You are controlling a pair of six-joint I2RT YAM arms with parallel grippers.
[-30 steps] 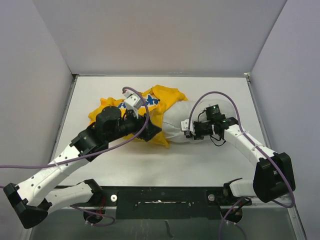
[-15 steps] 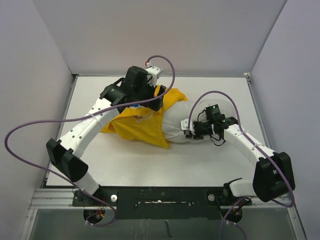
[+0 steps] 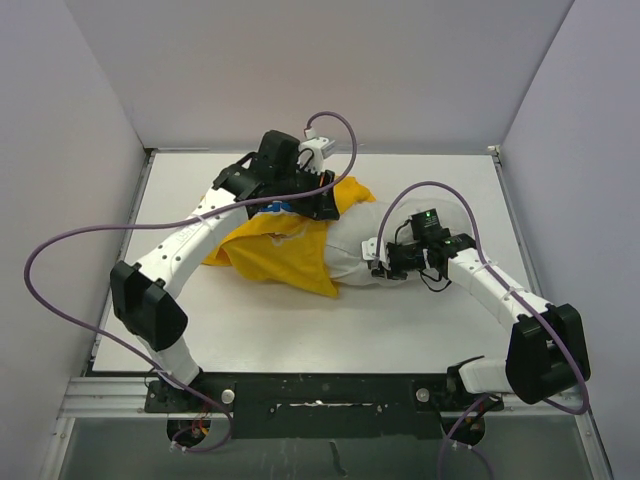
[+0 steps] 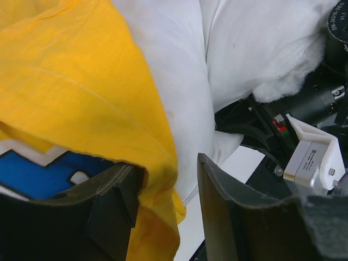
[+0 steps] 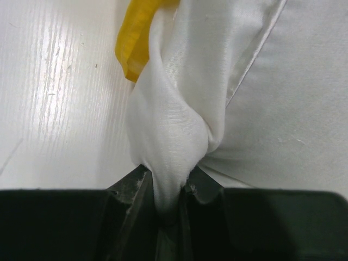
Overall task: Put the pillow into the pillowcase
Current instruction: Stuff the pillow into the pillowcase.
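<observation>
Pillow (image 5: 174, 125) cloth sits pinched in my right fingers (image 5: 128, 217); my left fingers (image 4: 223, 206) stand spread (yellow pillowcase (image 4: 70, 81) edge between them).

1. The pillowcase (image 3: 275, 255) is bright yellow. At the lower left of my left wrist view its lettering (image 4: 38, 171) shows blue with a white edge.
2. The pillow (image 3: 355, 250) is plain white. At the top of my right wrist view a strip of the yellow cloth lies against it.
3. My left tool (image 4: 163, 171) has matt black fingers, and my right tool (image 5: 167, 190) is black too.
4. The counter (image 3: 400, 320) is glossy white with faint pale streaks.
5. My arms (image 3: 190, 238) are white with black joints, and their cables (image 3: 430, 184) are purple.
6. The walls (image 3: 320, 70) are pale grey with a lilac tint.
</observation>
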